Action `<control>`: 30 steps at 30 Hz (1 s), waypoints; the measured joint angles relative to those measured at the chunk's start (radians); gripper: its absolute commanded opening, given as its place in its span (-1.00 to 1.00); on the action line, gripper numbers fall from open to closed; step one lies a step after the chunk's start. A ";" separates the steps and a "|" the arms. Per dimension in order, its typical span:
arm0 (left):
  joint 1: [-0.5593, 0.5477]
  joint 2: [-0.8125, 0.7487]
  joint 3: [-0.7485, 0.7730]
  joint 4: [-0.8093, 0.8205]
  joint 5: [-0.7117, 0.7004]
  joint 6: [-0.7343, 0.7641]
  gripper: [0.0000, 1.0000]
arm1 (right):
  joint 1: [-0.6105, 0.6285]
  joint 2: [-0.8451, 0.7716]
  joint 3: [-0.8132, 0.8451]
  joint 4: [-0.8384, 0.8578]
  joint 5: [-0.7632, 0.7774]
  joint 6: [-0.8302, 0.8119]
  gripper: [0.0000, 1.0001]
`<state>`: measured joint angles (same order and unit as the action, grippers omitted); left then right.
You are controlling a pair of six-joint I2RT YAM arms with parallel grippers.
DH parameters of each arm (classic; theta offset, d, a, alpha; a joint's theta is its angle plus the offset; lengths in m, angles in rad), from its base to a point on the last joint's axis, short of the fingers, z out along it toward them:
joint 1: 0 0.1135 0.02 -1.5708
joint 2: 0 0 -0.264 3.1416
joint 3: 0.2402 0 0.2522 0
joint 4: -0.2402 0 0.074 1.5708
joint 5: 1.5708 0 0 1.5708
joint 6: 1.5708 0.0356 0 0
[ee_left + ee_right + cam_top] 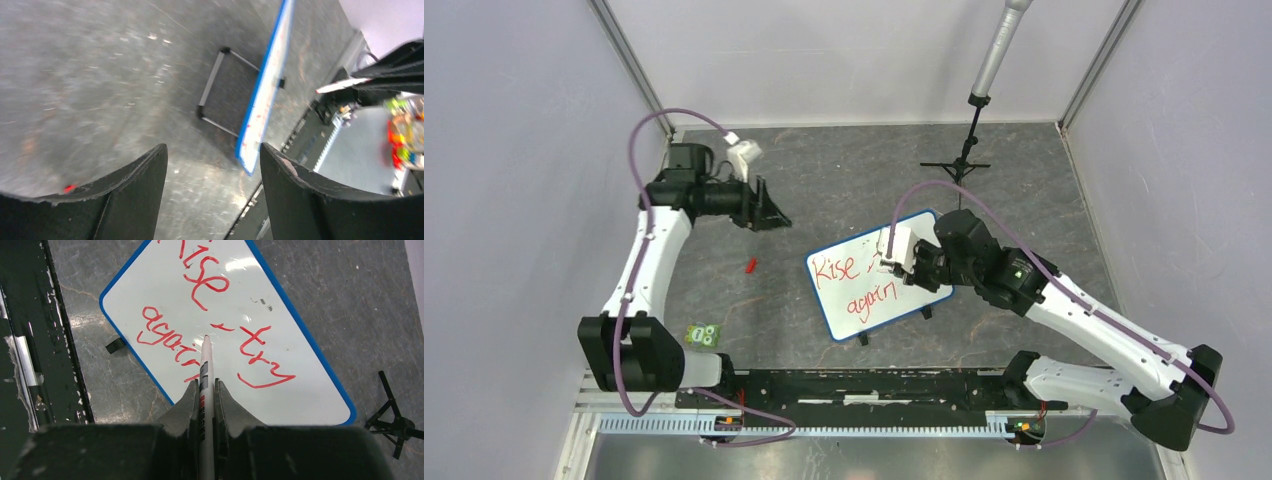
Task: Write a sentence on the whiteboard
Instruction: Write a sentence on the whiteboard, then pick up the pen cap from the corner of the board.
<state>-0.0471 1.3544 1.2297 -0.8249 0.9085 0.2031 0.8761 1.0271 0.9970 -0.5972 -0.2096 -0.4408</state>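
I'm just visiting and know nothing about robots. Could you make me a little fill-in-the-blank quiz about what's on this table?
1. The sentence on the whiteboard is written in ___ ink.
2. The whiteboard's rim is coloured ___.
3. The right gripper is shut on a white ___.
4. The left gripper holds nothing; its jaws stand ___.
Missing words: red; blue; marker; open.

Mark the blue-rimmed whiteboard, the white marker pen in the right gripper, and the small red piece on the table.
Blue-rimmed whiteboard (305,395): right wrist view, bare white surface near its corner.
White marker pen (206,360): right wrist view, barrel behind the tip.
Small red piece (750,265): top external view, its middle.
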 measured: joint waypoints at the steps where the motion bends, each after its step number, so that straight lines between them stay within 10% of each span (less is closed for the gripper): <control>1: 0.037 -0.005 0.019 -0.011 0.002 0.003 0.47 | -0.016 0.003 0.006 -0.001 -0.009 0.006 -1.00; 13: 0.208 -0.047 -0.147 -0.069 -0.395 0.167 0.50 | -0.195 0.084 0.089 -0.002 -0.134 0.080 -1.00; 30: 0.079 0.119 -0.344 0.167 -0.647 0.201 0.18 | -0.223 0.140 0.122 0.002 -0.182 0.105 -1.00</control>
<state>0.0322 1.4738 0.8856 -0.6575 0.2619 0.4046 0.6529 1.1671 1.1191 -0.5953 -0.3920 -0.3359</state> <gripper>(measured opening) 0.604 0.153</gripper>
